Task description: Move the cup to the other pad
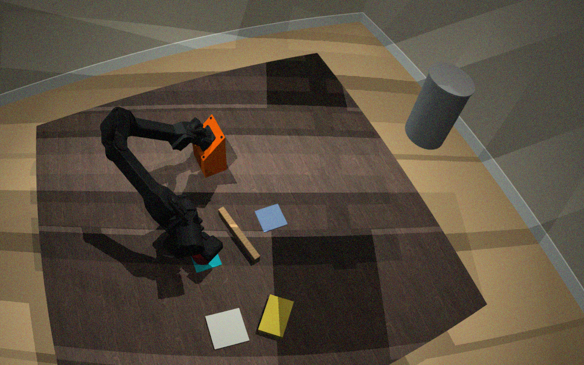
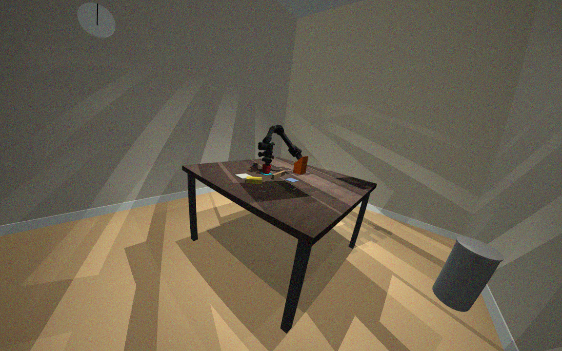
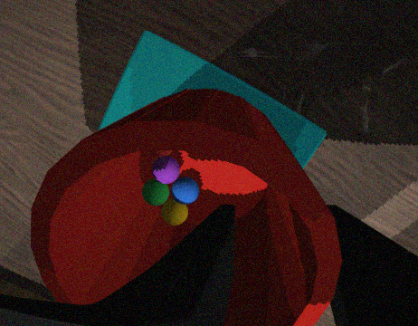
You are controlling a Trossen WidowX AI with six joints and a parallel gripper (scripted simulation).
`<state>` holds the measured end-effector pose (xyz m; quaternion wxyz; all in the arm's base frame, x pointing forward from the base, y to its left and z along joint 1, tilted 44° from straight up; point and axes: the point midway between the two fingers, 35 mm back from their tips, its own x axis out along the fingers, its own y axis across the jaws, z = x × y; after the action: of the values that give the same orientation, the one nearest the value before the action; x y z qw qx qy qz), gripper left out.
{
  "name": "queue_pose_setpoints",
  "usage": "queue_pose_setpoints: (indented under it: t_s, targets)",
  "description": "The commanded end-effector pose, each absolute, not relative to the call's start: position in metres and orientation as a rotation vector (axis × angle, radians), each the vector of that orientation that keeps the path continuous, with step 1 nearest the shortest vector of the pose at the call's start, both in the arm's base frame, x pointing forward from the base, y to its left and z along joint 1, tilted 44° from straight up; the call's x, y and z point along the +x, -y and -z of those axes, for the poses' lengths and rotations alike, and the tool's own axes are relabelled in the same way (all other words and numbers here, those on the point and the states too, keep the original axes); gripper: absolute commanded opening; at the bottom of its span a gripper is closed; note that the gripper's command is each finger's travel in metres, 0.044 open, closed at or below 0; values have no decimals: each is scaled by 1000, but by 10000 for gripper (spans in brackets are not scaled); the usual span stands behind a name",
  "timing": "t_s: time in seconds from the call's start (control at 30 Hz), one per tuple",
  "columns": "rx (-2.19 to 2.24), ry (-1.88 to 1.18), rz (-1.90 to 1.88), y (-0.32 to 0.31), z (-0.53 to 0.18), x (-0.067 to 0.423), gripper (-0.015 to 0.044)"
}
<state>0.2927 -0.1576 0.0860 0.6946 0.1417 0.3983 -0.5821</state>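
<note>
The red cup (image 1: 201, 259) (image 2: 266, 169) (image 3: 78, 226) stands upright on the teal pad (image 1: 214, 262) (image 3: 128, 81). Several marbles (image 3: 166, 169) (image 3: 185, 190) lie together inside at its bottom. My gripper (image 3: 277, 218) (image 2: 266, 163) is partly open at the cup's rim, one finger inside the cup and one outside, with the wall between them and not clamped. In the top view the arm hides the fingertips and most of the cup. A blue pad (image 1: 270, 217) (image 2: 291, 179) and a white pad (image 1: 227, 328) (image 2: 243, 175) lie apart from it.
A wooden bar (image 1: 239, 233) (image 2: 278, 174) lies between the teal pad and the blue pad. A yellow block (image 1: 276, 316) (image 2: 254, 179) lies beside the white pad. The orange stand (image 1: 216, 160) (image 2: 300, 165) is at the arm's base.
</note>
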Motion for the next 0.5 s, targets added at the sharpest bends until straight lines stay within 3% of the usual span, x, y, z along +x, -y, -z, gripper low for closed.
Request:
queue_pose_setpoints:
  t_s: [0.0,0.47]
  targets:
    - [319,-887,1299,156,-89,293,128]
    - [320,-892,1298,140,-102,294,128]
